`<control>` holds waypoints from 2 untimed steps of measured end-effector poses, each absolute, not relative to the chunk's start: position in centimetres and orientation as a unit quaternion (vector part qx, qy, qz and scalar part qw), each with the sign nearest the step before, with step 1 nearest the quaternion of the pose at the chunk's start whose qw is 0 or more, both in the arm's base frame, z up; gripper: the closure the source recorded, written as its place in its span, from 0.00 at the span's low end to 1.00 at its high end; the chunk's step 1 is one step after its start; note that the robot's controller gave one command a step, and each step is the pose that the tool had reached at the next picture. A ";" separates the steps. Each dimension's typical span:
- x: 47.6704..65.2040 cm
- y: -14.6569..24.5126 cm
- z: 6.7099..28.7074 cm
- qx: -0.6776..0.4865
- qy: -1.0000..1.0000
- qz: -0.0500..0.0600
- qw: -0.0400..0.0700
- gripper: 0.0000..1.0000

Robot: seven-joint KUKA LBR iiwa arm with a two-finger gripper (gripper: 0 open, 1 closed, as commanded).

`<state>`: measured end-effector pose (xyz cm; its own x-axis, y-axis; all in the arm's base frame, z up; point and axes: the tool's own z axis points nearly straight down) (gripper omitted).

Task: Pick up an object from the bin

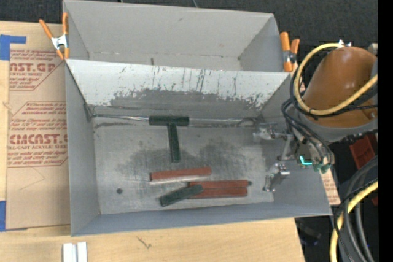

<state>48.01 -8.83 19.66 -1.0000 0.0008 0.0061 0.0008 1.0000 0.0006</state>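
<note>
Grey metal bin [80,150], one, with the arm's claw [271,156] over bare floor by the view's right-hand wall, released, its two tips apart and nothing between them. Contents, all to the view's left of the claw: dark green T-shaped tool [171,132], well apart and nearer the back wall; two red-brown flat bars, the front bar [221,188] nearest the claw, the rear bar [180,175] just beyond it. Short dark green stick [180,194], against the front bar's end away from the claw.
</note>
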 end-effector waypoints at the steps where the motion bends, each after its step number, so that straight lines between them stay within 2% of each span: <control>1: 48.2 -8.8 19.9 0.000 -1.000 0.000 0.000 0.00; 2: 48.2 -8.2 14.2 0.045 -0.999 0.000 -0.002 0.00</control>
